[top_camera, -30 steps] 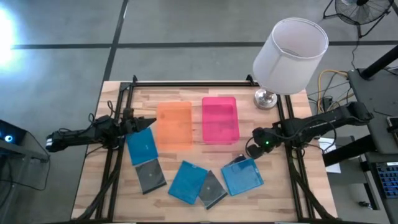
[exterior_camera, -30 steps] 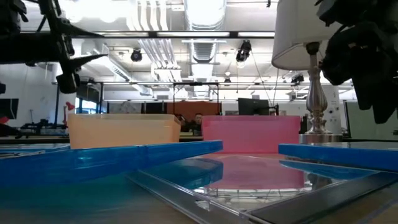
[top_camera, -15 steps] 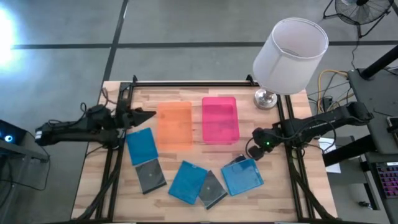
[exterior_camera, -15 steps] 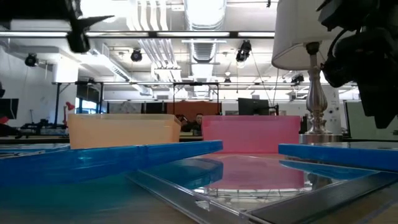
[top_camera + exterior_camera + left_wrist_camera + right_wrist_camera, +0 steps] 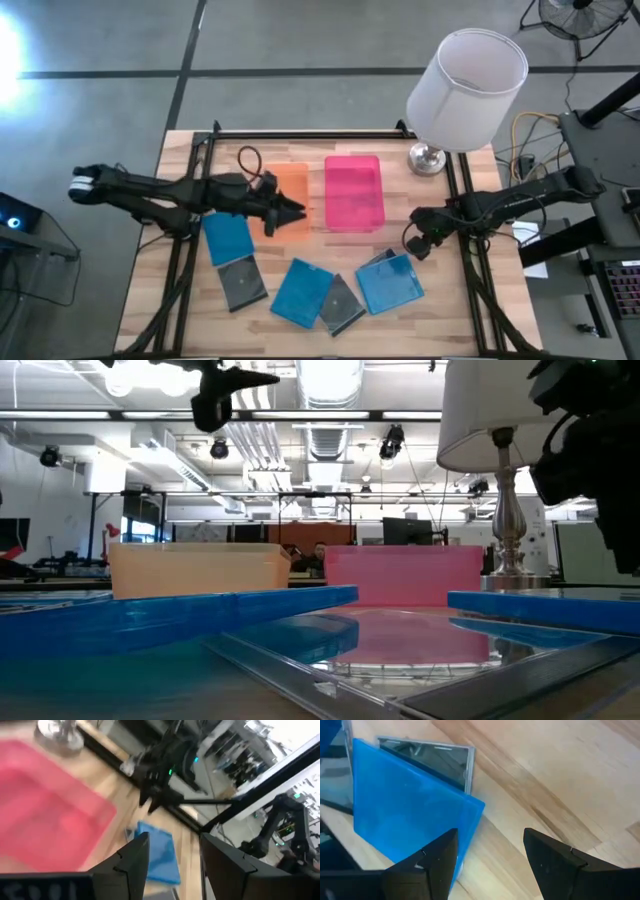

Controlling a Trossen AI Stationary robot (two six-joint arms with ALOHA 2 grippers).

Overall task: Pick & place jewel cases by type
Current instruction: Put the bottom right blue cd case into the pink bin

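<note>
Six jewel cases (image 5: 301, 291) on table (image 5: 450, 320) before two side-by-side trays (image 5: 353, 192).

Pale planked wooden table top (image 5: 450, 300) with visible grain, smooth and faintly sheened. Bright blue square plastic jewel cases (image 5: 389, 284), glossy and translucent at the edges; dark grey clear plastic jewel cases (image 5: 243, 284), shiny and reflective. Translucent orange plastic tray (image 5: 281, 190) and translucent pink plastic tray (image 5: 354, 192), both smooth with a soft gloss. White cloth-like lampshade (image 5: 467, 89), matt, above a polished silver metal lamp base (image 5: 427, 159). Matt black frame rails (image 5: 176, 280) along the table sides.
</note>
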